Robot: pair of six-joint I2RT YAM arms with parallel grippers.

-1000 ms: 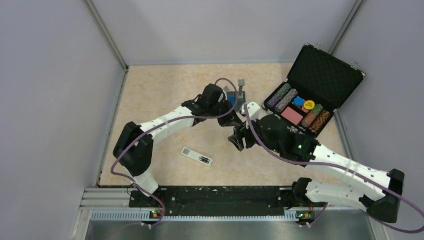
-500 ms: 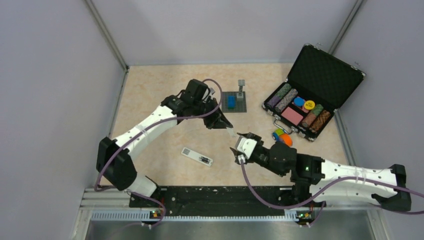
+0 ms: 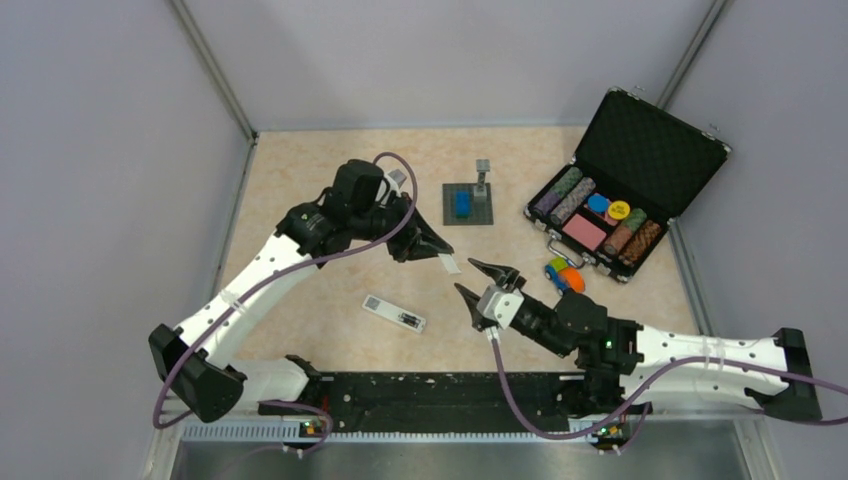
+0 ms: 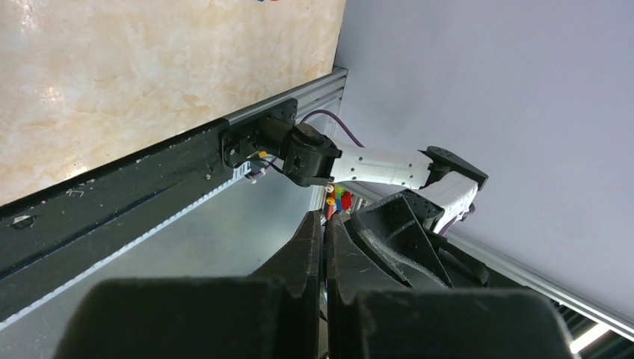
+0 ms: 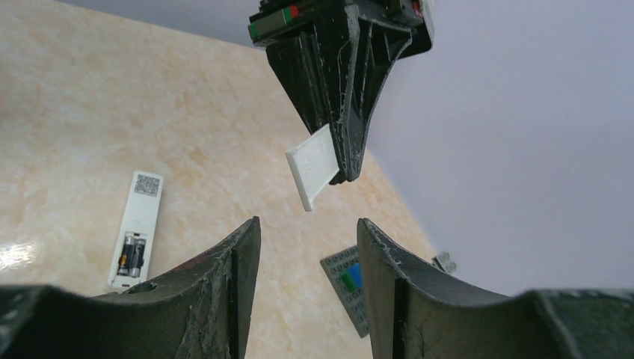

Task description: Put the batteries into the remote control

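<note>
The white remote control (image 3: pixel 393 314) lies on the table with its back up; it also shows in the right wrist view (image 5: pixel 137 228). Two dark batteries (image 5: pixel 131 253) sit side by side in its open recess. My left gripper (image 3: pixel 440 256) is shut on a small flat white battery cover (image 3: pixel 450 264), held in the air right of the remote; the cover sticks out of the fingertips in the right wrist view (image 5: pixel 314 166). My right gripper (image 3: pixel 466 276) is open and empty, just below the cover, pointing at it. In the left wrist view the jaws (image 4: pixel 324 221) are pressed together.
A grey baseplate (image 3: pixel 468 204) with a blue block stands behind the grippers. An open black case (image 3: pixel 648 150) of poker chips lies at the right. A small colourful toy (image 3: pixel 563 273) lies in front of the case.
Both arms have moved up. The left gripper rose and moved slightly left with the white cover. The right gripper turned and now points up at the cover.
</note>
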